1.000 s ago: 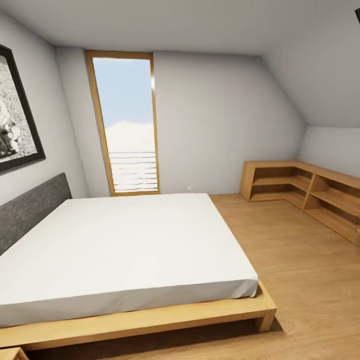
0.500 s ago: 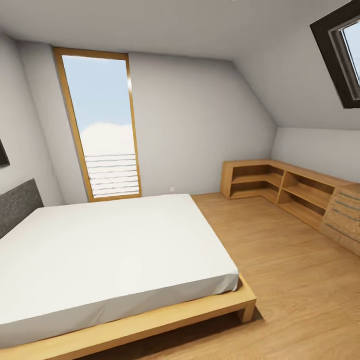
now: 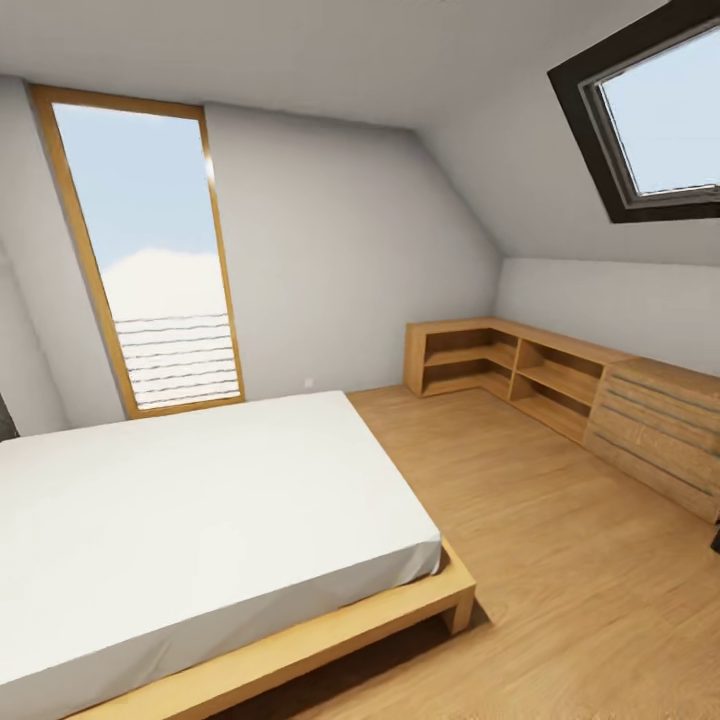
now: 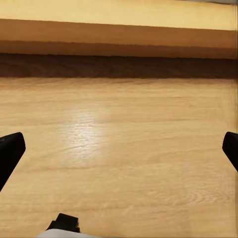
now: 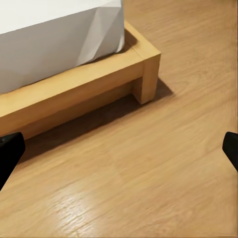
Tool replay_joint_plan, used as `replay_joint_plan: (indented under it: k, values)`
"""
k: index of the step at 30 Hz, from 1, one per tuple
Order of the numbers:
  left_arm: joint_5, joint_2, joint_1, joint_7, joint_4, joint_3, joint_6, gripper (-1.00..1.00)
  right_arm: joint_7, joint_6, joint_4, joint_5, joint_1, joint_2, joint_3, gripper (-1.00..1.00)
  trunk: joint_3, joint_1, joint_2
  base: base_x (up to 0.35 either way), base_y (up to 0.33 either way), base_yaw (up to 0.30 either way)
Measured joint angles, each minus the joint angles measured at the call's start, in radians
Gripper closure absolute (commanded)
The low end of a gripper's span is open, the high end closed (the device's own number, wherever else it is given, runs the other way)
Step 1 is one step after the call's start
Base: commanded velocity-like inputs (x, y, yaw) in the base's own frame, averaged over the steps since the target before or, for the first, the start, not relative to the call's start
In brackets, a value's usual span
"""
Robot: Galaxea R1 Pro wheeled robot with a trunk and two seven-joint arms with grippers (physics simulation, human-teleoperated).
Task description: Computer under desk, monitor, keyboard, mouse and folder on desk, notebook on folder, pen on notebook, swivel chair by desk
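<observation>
Bedroom floor (image 3: 560, 520), bed (image 3: 200, 500) and low shelving (image 3: 520, 370); both jaws spread.

Open wooden floor (image 3: 560, 560) running from the bed (image 3: 200, 530) frame's right edge to the low shelving (image 3: 520, 370) and drawer unit (image 3: 660, 430) along the right wall; bed blocking the left.

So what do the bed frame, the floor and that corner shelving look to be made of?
The bed frame looks like light, matte wood with faint grain. The floor seems to be wood planking or laminate with a slight sheen: a soft glare shows in the left wrist view. The corner shelving appears to be the same honey-toned wood. Being a render, it could be veneer.
</observation>
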Motion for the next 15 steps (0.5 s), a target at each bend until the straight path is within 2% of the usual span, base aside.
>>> replay_joint_plan:
  k: [15]
  values:
    - [0.0, 0.001, 0.0, 0.0, 0.0, 0.0, 0.0, -1.0, 0.0, 0.0, 0.001, 0.0, 0.0, -0.001, 0.0, -1.0, 0.012, 0.0, 0.0, 0.0, 0.0, -0.262]
